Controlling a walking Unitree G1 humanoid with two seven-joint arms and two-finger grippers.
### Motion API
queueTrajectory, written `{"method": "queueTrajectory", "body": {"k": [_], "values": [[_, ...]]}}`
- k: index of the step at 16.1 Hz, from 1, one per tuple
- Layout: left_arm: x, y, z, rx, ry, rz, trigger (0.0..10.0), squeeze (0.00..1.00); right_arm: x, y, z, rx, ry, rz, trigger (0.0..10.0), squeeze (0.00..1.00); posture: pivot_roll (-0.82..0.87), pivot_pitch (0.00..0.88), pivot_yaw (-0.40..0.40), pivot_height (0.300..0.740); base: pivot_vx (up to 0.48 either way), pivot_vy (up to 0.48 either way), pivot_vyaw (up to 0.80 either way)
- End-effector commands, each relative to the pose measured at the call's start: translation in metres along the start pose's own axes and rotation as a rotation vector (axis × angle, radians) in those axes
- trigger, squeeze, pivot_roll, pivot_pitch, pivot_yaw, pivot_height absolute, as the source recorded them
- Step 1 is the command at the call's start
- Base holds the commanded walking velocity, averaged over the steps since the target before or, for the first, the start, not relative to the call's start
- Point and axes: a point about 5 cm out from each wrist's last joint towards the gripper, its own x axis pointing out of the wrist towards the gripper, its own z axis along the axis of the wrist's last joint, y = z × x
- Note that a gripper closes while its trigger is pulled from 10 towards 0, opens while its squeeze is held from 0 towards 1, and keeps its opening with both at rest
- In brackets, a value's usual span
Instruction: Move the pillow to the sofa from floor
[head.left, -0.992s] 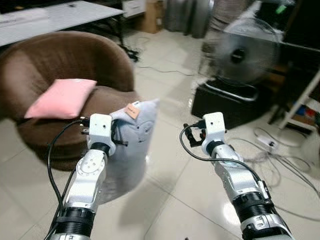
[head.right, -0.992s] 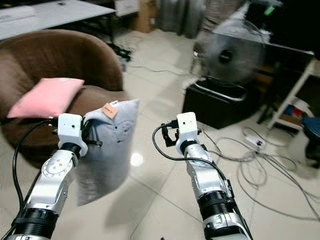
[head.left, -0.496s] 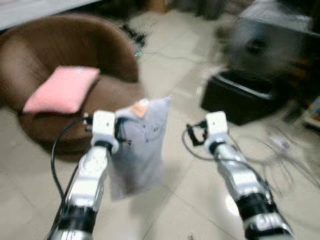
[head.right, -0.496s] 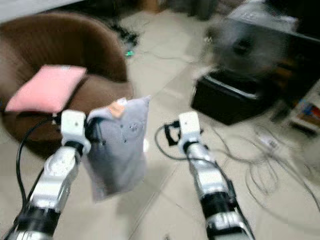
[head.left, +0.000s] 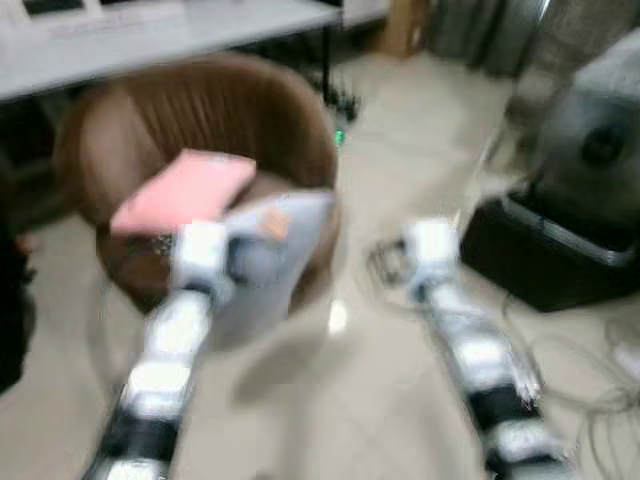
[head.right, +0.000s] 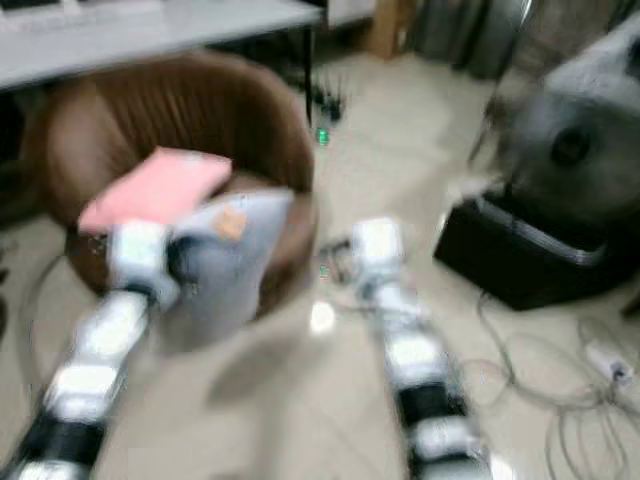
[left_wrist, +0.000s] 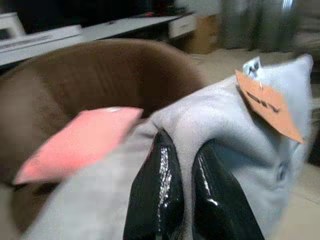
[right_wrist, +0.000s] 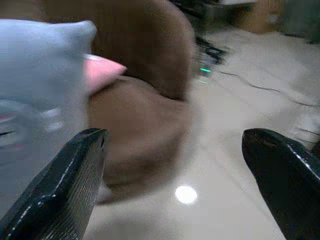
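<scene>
A light grey pillow (head.left: 268, 262) with an orange tag (left_wrist: 268, 103) hangs in the air in front of the brown round sofa (head.left: 205, 120). My left gripper (left_wrist: 182, 160) is shut on the pillow's top edge, its black fingers (left_wrist: 155, 190) pinching the fabric. A pink pillow (head.left: 183, 189) lies on the sofa seat. My right gripper (right_wrist: 175, 150) is open and holds nothing, to the right of the grey pillow, over the tiled floor. The eye views are blurred.
A white table (head.left: 170, 40) stands behind the sofa. A large grey fan (head.left: 598, 150) on a black base (head.left: 560, 255) is at the right, with cables (head.right: 570, 400) on the floor beside it. Pale floor tiles (head.left: 330, 400) lie between me and the sofa.
The whole picture has shifted: the camera has turned toward the sofa, which now sits nearer the middle. The grey pillow stays held in my left gripper.
</scene>
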Motion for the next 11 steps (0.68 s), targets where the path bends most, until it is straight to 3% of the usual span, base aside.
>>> {"method": "queueTrajectory", "body": {"k": [1,7,11], "values": [[0.0062,-0.0096,0.0195,0.006,-0.085,-0.042,10.0,0.00,-0.0036,-0.0151,-0.0036,-0.001,0.013,-0.045,10.0,0.00,0.07,0.000,0.037,0.740,0.480,0.000,0.00],[0.0087,-0.0064,0.0226,0.032,-0.088,-0.067,10.0,0.00,-0.0029,-0.0117,-0.0044,0.001,0.000,-0.061,10.0,0.00,0.06,0.000,0.066,0.740,0.480,0.000,0.00],[0.0086,-0.0051,0.0228,0.038,-0.088,-0.071,10.0,0.00,-0.0015,-0.0096,-0.0028,-0.005,-0.016,-0.055,10.0,0.00,0.07,0.000,0.065,0.740,0.480,0.000,0.39]]}}
